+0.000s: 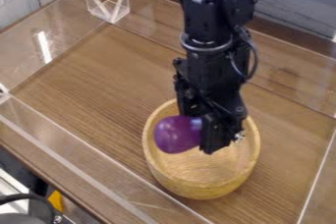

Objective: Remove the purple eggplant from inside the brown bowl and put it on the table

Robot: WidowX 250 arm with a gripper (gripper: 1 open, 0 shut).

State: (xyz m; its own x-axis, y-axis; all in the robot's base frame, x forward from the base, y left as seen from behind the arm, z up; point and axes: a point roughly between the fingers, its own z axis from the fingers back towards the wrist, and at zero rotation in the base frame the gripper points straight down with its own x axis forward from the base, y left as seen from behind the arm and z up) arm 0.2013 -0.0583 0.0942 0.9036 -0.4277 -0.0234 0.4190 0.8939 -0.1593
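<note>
- A single camera looks down at an angle from above the near edge of the tabletop (92, 81).
- It sits close: the arm (210, 31) fills the centre, its upper part cropped.
- No second view exists.

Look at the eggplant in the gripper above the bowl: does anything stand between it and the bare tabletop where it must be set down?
Only the brown bowl itself: its rim rings the purple eggplant, which the gripper holds shut just above it. Once over that rim, the table to the left lies open; nothing else visible stands there.
</note>
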